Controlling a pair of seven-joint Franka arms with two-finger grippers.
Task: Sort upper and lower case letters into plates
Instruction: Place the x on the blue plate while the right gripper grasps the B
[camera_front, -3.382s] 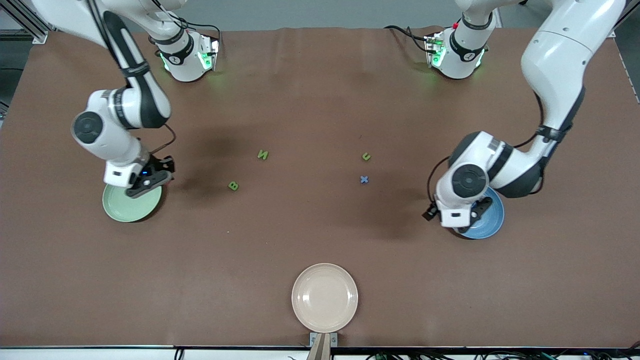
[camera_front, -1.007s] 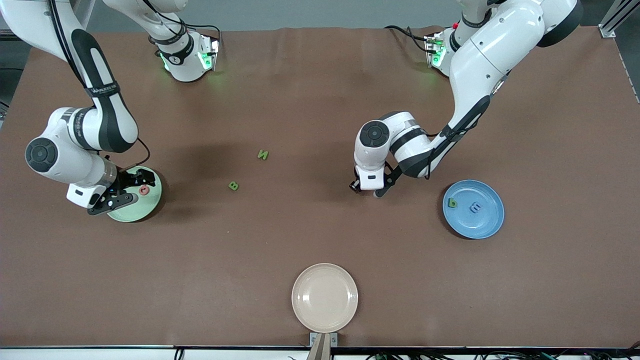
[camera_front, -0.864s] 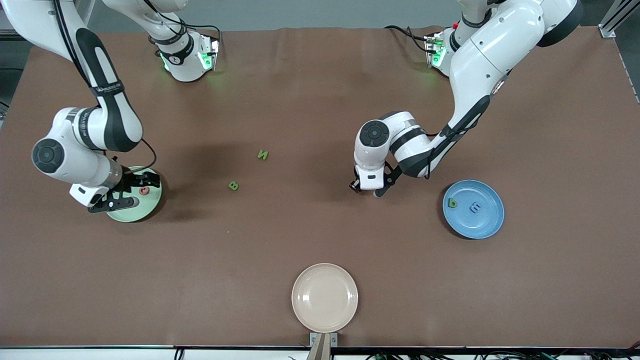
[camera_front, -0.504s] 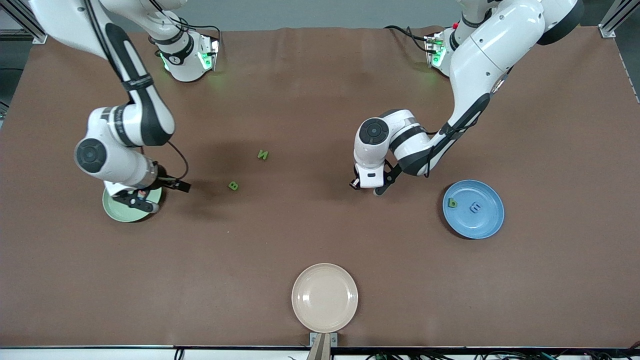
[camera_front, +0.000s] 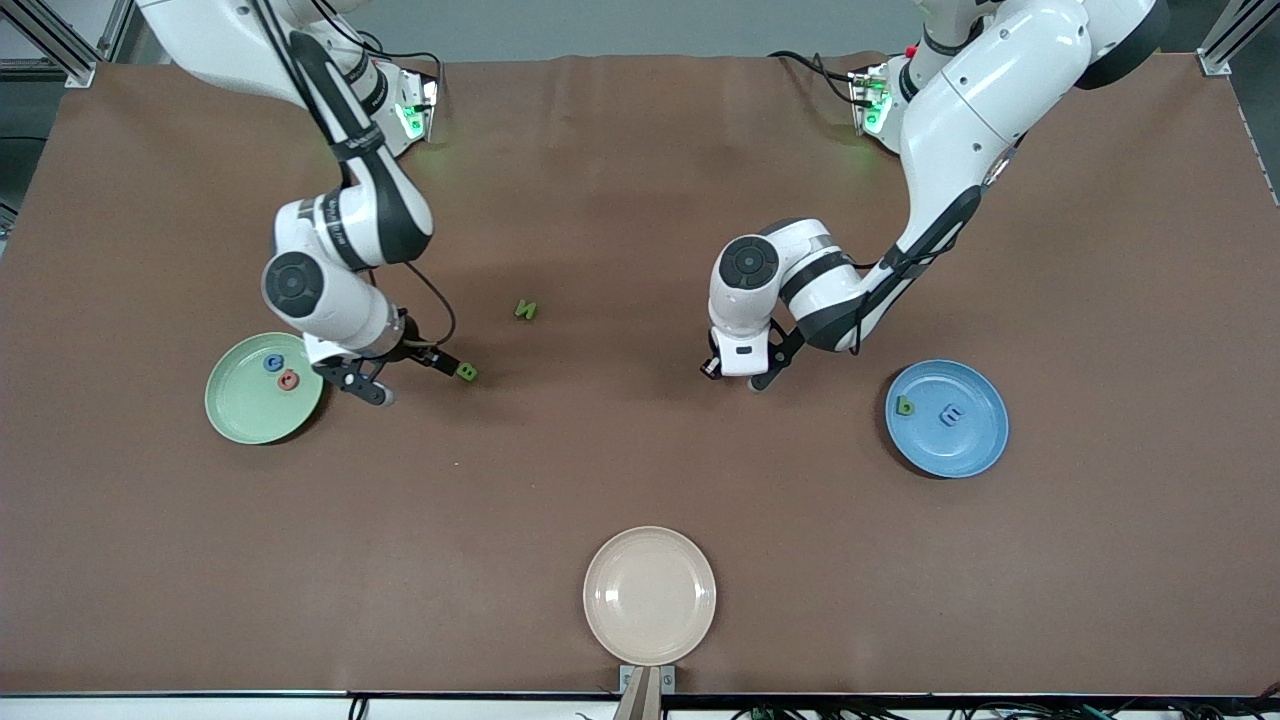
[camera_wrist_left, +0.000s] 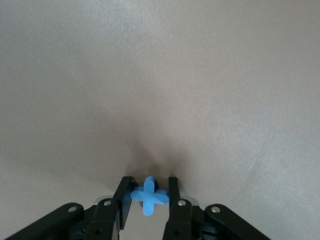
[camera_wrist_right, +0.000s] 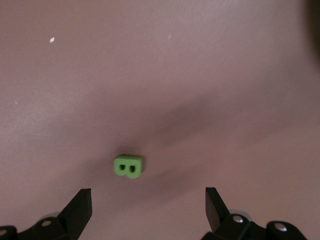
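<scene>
My left gripper (camera_front: 735, 374) is low at mid-table, shut on a blue x letter (camera_wrist_left: 149, 196) that sits between its fingers (camera_wrist_left: 123, 200); in the front view the hand hides the letter. My right gripper (camera_front: 404, 374) is open just beside a green B (camera_front: 467, 372), between it and the mint green plate (camera_front: 240, 412). The B lies just ahead of its open jaws in the right wrist view (camera_wrist_right: 128, 166). A green N (camera_front: 526, 310) lies farther from the front camera. The mint plate holds a blue letter (camera_front: 274, 363) and a red letter (camera_front: 289, 380). The blue plate (camera_front: 965, 452) holds a green b (camera_front: 905, 405) and a blue letter (camera_front: 950, 414).
A cream-white plate (camera_front: 650, 595) lies near the table's front edge at the middle. The left arm's forearm stretches over the table between its hand and its base.
My right arm has swung from over the mint plate toward the green B, uncovering the blue and red letters on the plate. My left gripper has stayed at the blue x.
</scene>
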